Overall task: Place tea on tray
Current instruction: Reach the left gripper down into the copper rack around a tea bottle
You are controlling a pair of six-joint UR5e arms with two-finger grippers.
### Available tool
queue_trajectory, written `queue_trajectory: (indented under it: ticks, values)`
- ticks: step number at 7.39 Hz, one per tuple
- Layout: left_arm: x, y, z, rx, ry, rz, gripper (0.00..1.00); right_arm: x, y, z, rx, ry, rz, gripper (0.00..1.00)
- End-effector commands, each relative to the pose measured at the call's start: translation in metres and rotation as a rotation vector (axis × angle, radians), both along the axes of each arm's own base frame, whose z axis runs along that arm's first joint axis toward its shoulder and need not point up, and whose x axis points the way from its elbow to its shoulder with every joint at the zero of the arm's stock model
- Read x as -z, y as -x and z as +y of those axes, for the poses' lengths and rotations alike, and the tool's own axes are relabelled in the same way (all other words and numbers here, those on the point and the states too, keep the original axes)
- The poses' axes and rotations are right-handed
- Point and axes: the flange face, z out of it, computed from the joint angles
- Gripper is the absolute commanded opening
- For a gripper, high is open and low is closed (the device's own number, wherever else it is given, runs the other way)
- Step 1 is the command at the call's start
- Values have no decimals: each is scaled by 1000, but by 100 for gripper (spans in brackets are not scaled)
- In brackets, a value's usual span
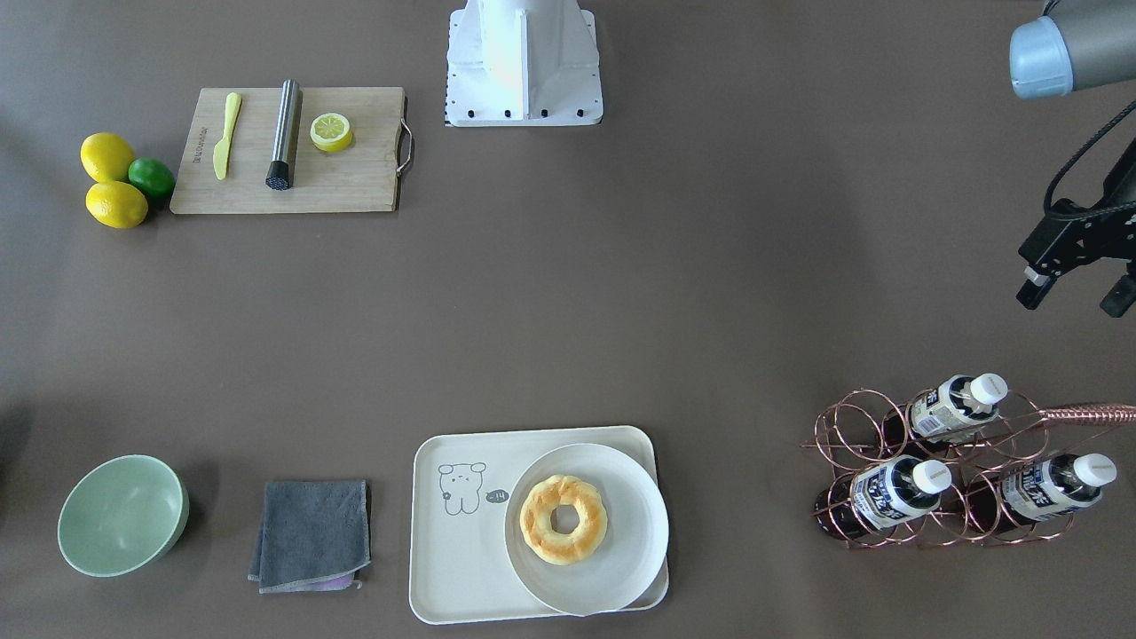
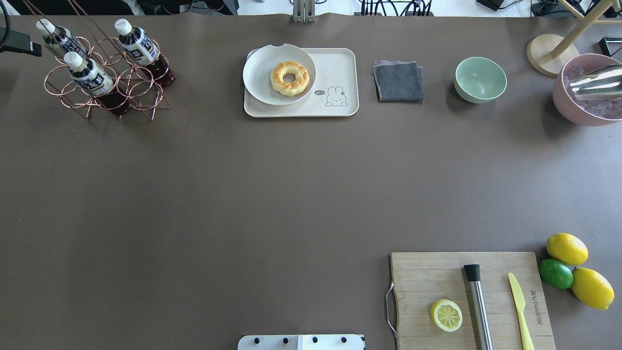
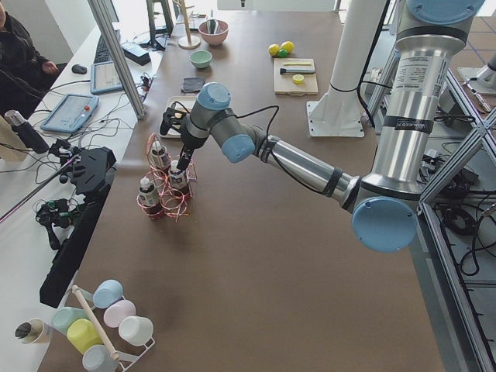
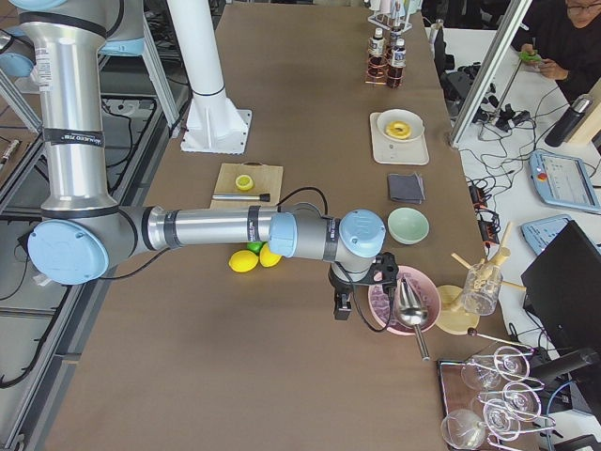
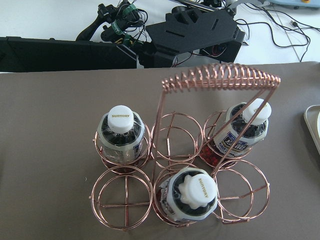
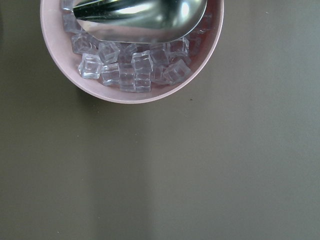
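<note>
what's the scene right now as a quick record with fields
tea: three bottles in the copper wire rack, none on the tray
tray: holds a white plate with a doughnut; bear side bare
left gripper: open, empty, apart from the bottles
right gripper: by the pink ice bowl; open
task: not started

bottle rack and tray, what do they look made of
The bottle rack: thin metal wire with a shiny copper or rose-gold finish, judging by its bent rings and coiled handle. The tray: matte cream, smooth with a moulded rim, probably plastic or melamine; can't be sure.
</note>
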Motion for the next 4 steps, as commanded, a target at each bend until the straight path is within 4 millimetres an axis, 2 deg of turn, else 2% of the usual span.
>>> queue_trajectory:
  ticks: [1, 3, 4]
  values:
    - [7, -38, -6, 12, 12, -12, 93, 2, 0, -2, -1, -3, 0, 100]
    - [5, -47, -26, 11, 12, -28, 92, 3, 0, -2, -2, -4, 0, 100]
    - [5, -60, -32, 4, 10, -39, 92, 3, 0, -2, -2, -4, -1, 100]
